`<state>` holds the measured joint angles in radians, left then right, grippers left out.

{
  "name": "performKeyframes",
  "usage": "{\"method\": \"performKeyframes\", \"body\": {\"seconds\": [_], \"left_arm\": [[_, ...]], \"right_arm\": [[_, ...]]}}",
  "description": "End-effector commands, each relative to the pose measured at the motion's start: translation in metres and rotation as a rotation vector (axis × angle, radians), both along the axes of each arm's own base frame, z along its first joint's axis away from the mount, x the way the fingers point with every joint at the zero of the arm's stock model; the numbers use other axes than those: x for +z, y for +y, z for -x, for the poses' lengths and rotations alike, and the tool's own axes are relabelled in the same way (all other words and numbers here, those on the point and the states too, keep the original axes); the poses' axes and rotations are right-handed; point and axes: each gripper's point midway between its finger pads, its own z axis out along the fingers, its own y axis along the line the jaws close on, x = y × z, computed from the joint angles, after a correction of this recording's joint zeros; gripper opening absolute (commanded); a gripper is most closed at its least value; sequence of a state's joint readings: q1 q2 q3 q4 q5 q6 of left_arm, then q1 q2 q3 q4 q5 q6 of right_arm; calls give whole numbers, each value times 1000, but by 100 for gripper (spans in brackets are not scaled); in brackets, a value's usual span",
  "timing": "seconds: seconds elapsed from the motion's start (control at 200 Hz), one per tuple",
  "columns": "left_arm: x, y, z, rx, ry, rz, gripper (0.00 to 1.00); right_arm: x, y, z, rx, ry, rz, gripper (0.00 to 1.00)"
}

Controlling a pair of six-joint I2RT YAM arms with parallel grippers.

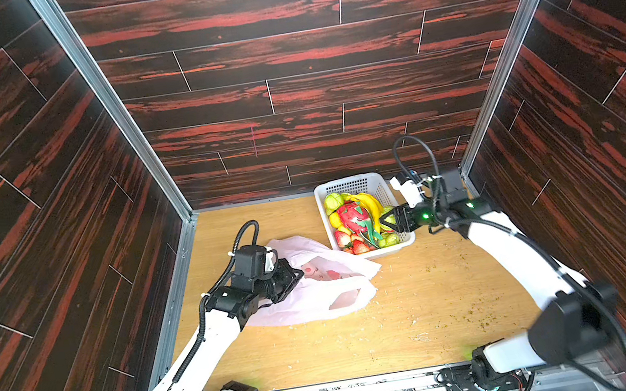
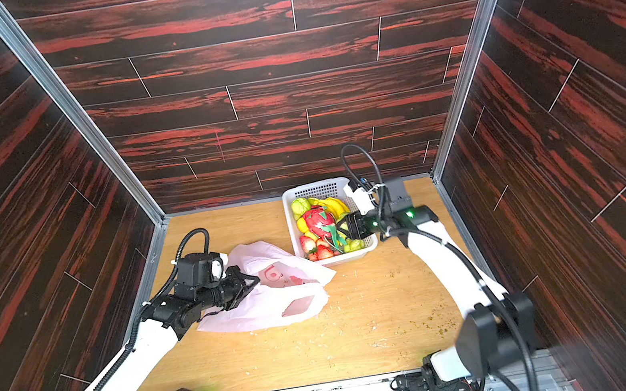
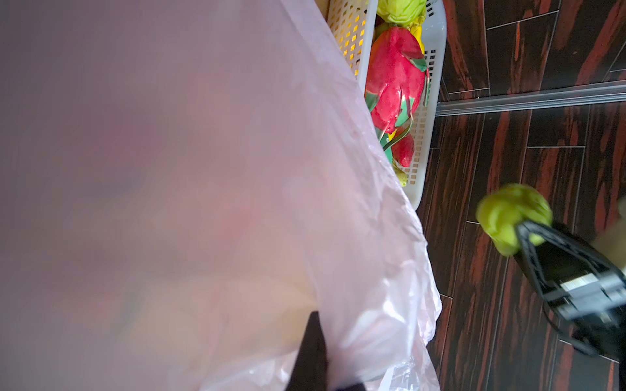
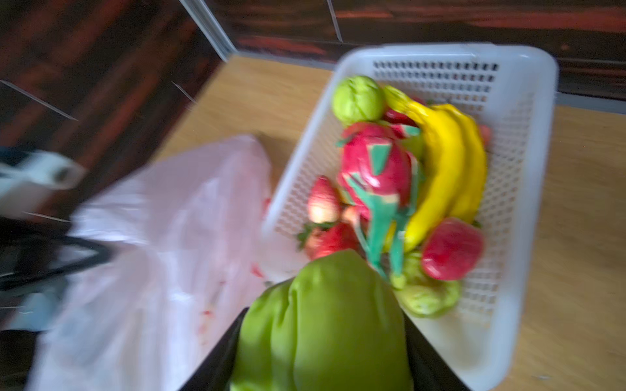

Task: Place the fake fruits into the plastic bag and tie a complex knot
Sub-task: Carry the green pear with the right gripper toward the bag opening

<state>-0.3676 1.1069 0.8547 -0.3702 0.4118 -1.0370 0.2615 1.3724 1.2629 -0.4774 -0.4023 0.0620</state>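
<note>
A green lumpy fruit (image 4: 321, 321) fills the near part of the right wrist view. It is clamped between the two black fingers of the right pincer (image 4: 323, 359), whose jaws stand about half apart around it. In a top view that right pincer (image 1: 395, 220) hangs over the near right part of the white perforated basket (image 1: 356, 185), which stands at the far right of the desk (image 1: 405, 317). The left wrist view shows the held fruit (image 3: 511, 216) clear of the basket.

In the basket lie a red-pink dragon fruit (image 1: 352, 216) in the middle, yellow bananas (image 1: 369, 203) just right of it, strawberries (image 1: 352, 243) at the near end, and more green lumpy fruits at the far left and near right corners.

The pale-pink plastic bag (image 1: 318, 296) lies crumpled on the desk just left of the basket, its far right edge close to the basket's left wall. The left pincer (image 1: 294, 277) is fully closed on the bag's left side, pinching the thin film. That film is drawn up across most of the left wrist view. Small brownish specks (image 1: 485, 320) are scattered over the right side of the desk.
</note>
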Motion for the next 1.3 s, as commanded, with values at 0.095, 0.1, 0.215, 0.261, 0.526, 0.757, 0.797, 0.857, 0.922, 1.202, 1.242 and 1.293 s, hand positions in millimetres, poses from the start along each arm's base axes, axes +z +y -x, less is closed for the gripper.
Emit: {"method": "performKeyframes", "body": {"seconds": [0.095, 0.1, 0.215, 0.261, 0.526, 0.757, 0.797, 0.857, 0.922, 1.202, 1.242, 1.293], "left_arm": [[11, -3, -5, -5, -18, 19, 0], [11, -3, -5, -5, -19, 18, 0], [13, -3, -5, -13, -22, 18, 0], [13, -4, -5, -15, -21, 16, 0], [17, -5, -2, -15, -19, 36, 0], [18, -10, 0, -36, -14, 71, 0], [20, -12, 0, -42, -20, 85, 0], [23, -14, 0, -50, -22, 102, 0], [25, -15, 1, -55, -24, 106, 0], [48, -22, -2, -37, -59, 192, 0], [50, -24, -1, -41, -60, 204, 0], [51, -26, 0, -45, -60, 212, 0]], "right_arm": [[48, 28, 61, 102, -26, -259, 23], [48, 29, 62, 106, -26, -260, 23], [48, 59, 83, 160, -19, -251, 22], [46, 74, 89, 182, -20, -241, 22], [13, 152, 103, 272, 38, -178, 20], [-33, 176, 107, 274, 121, -133, 20], [-43, 178, 107, 269, 136, -123, 20], [-57, 181, 107, 264, 161, -111, 20], [-68, 183, 106, 258, 178, -107, 20], [-88, 189, 92, 234, 117, -119, 20], [-82, 191, 88, 234, 80, -135, 21], [-74, 192, 82, 224, 35, -156, 21]]}}
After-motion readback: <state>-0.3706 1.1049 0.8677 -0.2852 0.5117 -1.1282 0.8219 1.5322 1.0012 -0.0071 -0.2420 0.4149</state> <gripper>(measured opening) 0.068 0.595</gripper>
